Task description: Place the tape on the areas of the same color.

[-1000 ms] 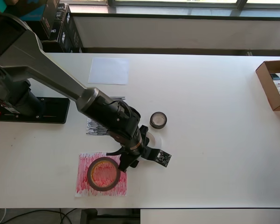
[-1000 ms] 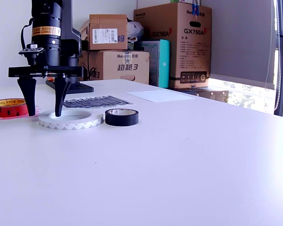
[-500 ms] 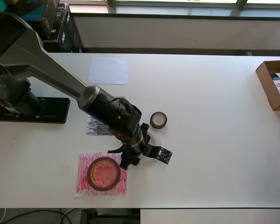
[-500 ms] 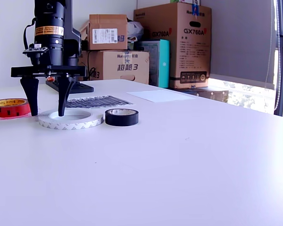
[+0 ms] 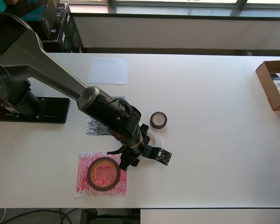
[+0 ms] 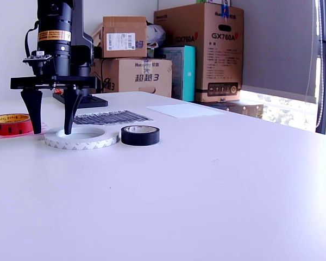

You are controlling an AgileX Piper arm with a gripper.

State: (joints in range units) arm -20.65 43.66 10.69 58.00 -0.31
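Three rolls: all flat on the table (image 6: 217,185), listed from the exterior view's foreground back.
White roll (image 6: 82,138): nearest, on bare table, on none of the sheets; in the overhead view my wrist covers most of it.
Black roll (image 6: 140,135): just beside the white roll on the exterior view's right, also on bare table; apart from it in the overhead view (image 5: 158,120).
My pincer (image 6: 50,129): pointing straight down, fingers apart, holding nothing; one fingertip (image 6: 68,128) stands in the white roll's hole, the other outside it toward the red roll.
Red roll (image 6: 10,124): at the exterior view's left edge, lying on the red sheet (image 5: 84,179), well inside its borders as seen from overhead (image 5: 103,173).
Black sheet (image 6: 111,117): behind the rolls, nothing on it; my arm hides part of it from overhead.
White sheet (image 6: 178,110): farther back, bare (image 5: 109,71).
Boxes (image 6: 198,49): several stacked behind the table's far edge.
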